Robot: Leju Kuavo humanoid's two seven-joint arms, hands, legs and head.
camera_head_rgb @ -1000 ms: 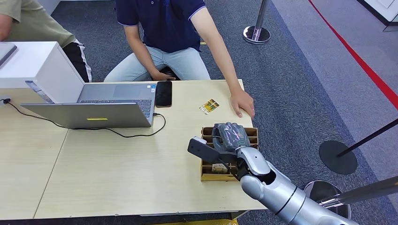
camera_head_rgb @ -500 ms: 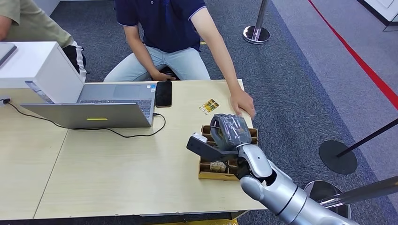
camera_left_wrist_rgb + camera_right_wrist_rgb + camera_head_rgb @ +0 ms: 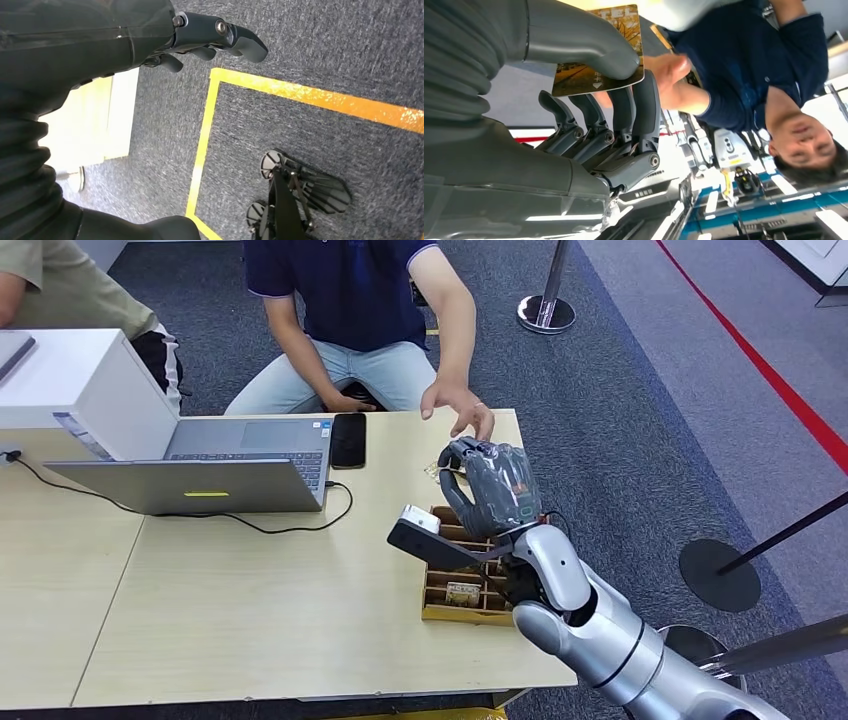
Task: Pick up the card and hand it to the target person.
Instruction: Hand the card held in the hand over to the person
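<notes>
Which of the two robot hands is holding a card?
The right hand, raised over the table toward the person's hand, pinches the golden card. The left hand holds nothing.

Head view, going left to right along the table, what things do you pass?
White box → laptop → black phone → right hand, raised over the wooden tray, with the person's hand just beyond it.

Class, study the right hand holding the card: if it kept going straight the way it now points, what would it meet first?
Most likely the person's hand, raised just beyond the right hand and its card. Nothing visible lies between them, though depth is hard to judge.
</notes>
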